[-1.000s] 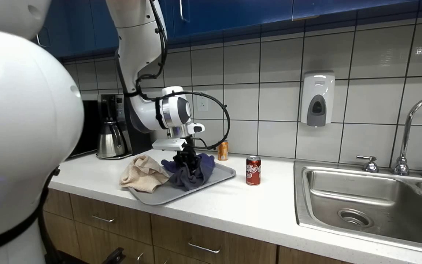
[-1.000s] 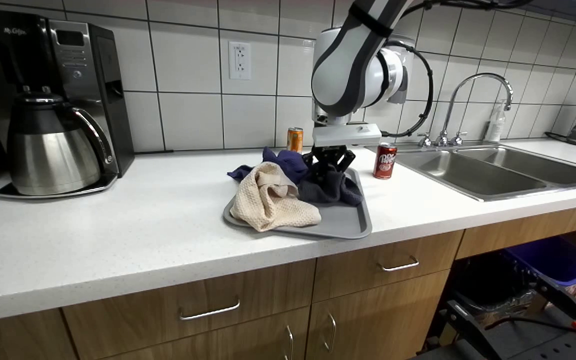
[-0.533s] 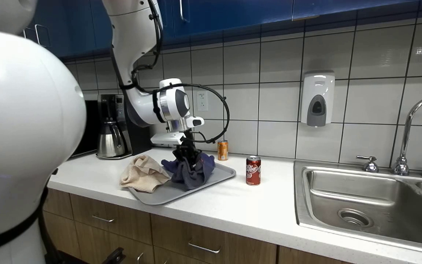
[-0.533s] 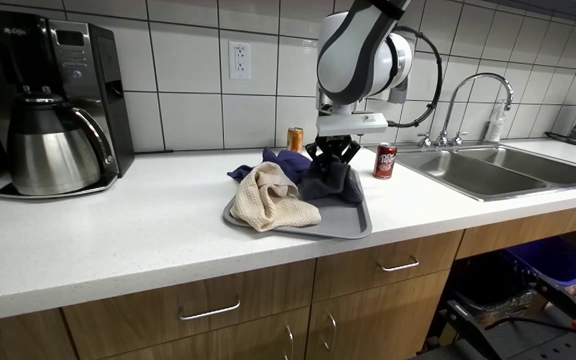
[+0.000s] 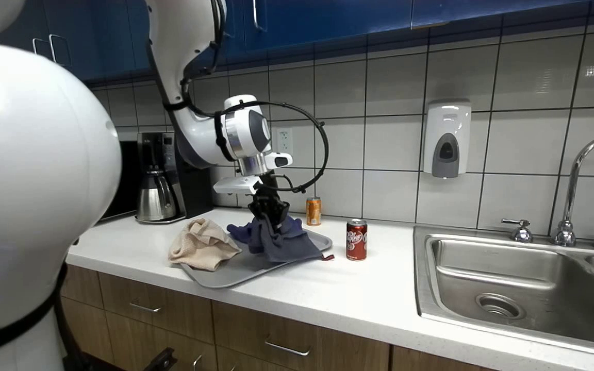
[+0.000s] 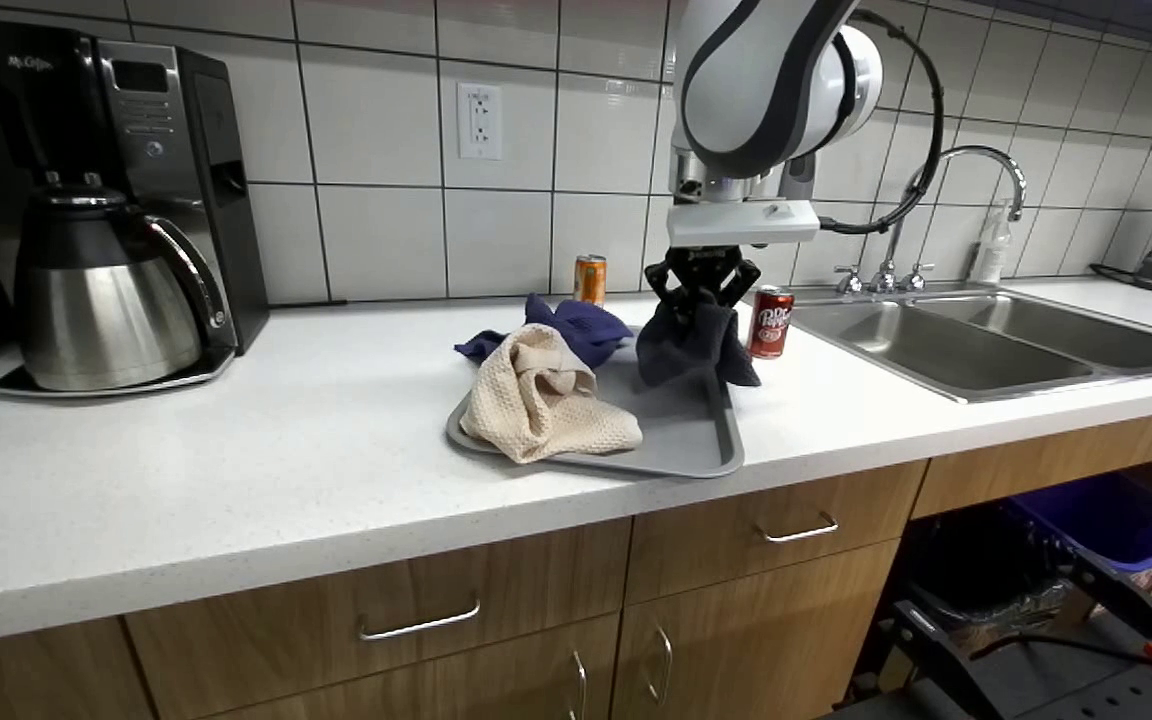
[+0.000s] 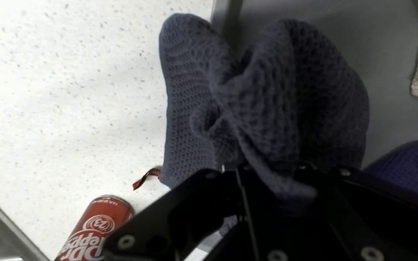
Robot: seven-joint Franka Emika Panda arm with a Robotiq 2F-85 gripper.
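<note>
My gripper [image 6: 693, 308] is shut on a dark grey cloth [image 6: 688, 350] and holds it up by a pinched fold. In the wrist view a fold of this cloth [image 7: 267, 94] rises between the fingers [image 7: 267, 170]. It hangs over the tray's edge on the sink side, a small red tag [image 7: 147, 177] at one corner. The grey tray [image 6: 676, 450] lies on the counter. A beige cloth [image 6: 546, 410] lies crumpled on its front part. A navy cloth [image 6: 586, 330] lies behind the beige one, partly over the tray's edge.
A red Dr Pepper can [image 5: 356, 239] stands between tray and sink [image 5: 482, 278], near the hanging cloth. An orange can [image 5: 313, 211] stands behind the tray by the tiled wall. A coffee maker [image 6: 176, 190] with a steel carafe [image 6: 111, 310] stands at the counter's other end.
My gripper has risen and moved toward the sink with the dark grey cloth, which has come away from the navy cloth and now hangs over the tray's edge. The other things have not moved.
</note>
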